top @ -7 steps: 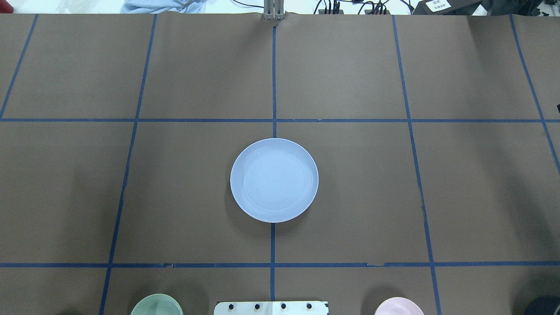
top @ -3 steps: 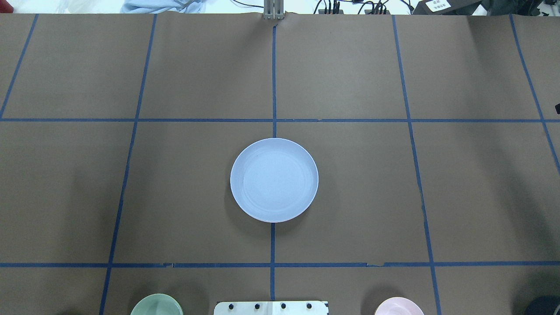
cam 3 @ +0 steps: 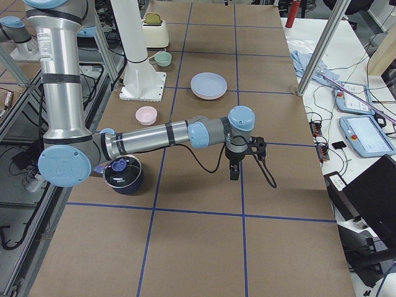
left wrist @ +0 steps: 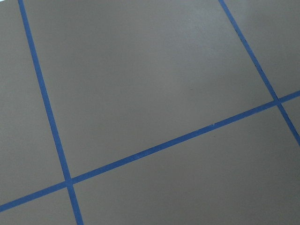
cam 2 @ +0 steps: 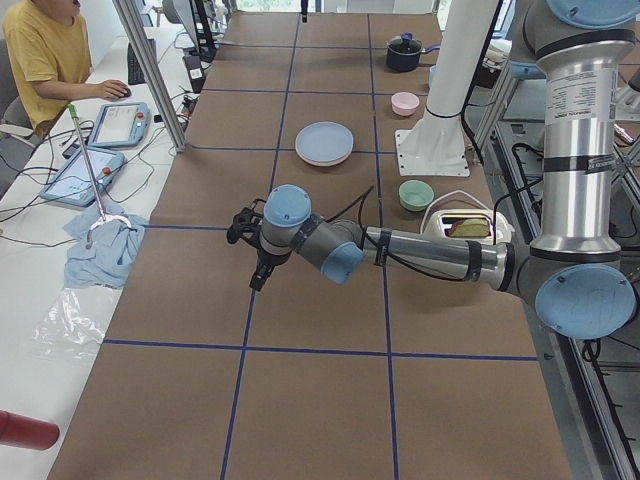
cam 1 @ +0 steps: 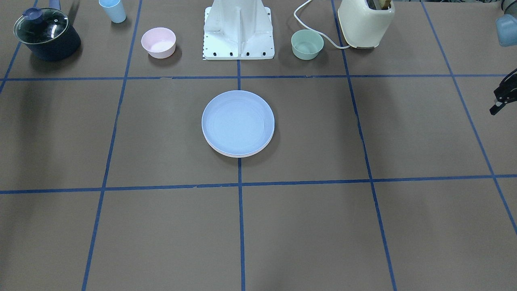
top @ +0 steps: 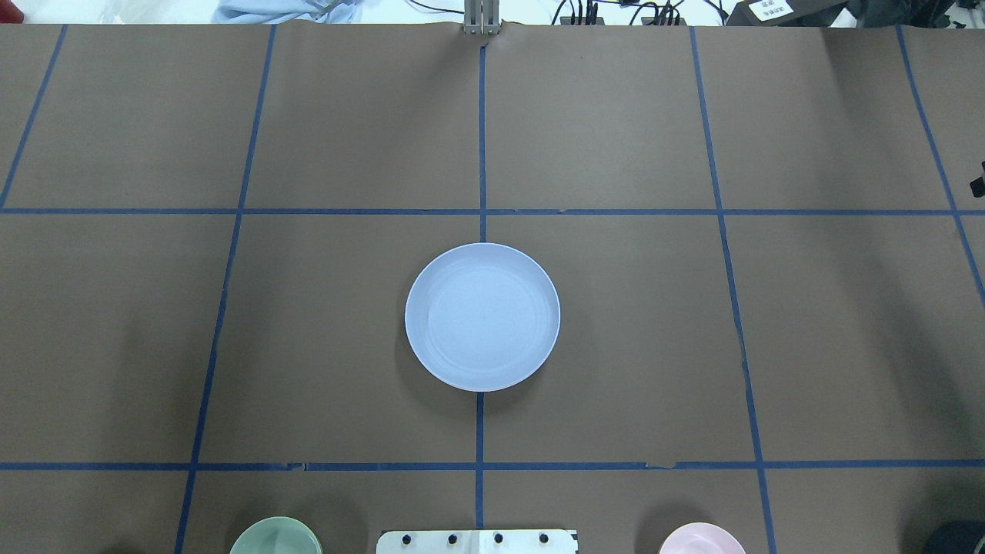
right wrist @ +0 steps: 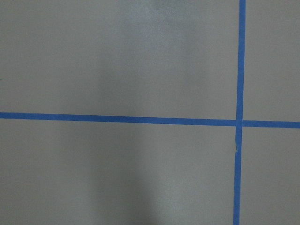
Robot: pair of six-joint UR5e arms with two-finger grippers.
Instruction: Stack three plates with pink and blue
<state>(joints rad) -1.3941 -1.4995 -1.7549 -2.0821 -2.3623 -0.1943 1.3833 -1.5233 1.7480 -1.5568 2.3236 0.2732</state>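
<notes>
A light blue plate [top: 482, 315] tops a stack at the table's centre, also seen from the front [cam 1: 238, 121]. A pale pink rim [cam 1: 239, 155] shows just beneath it. I cannot make out a cream-white plate. My left gripper [cam 1: 499, 103] hangs over bare table far to my left, well away from the stack; it holds nothing and its fingers look spread in the exterior left view [cam 2: 250, 255]. My right gripper [top: 979, 185] shows as a sliver at the edge and small in the exterior right view [cam 3: 244, 162], far to my right; I cannot tell if it is open.
Along the robot's side stand a pink bowl [cam 1: 158, 42], a mint-green bowl [cam 1: 307, 44], a blue cup [cam 1: 112, 10], a lidded dark pot [cam 1: 46, 34], a cream toaster [cam 1: 365, 22] and the robot base [cam 1: 238, 30]. A person sits beyond the table's far edge [cam 2: 40, 60].
The stack has not moved. The dark sliver of my right gripper has edged slightly further into the overhead view's right edge.
</notes>
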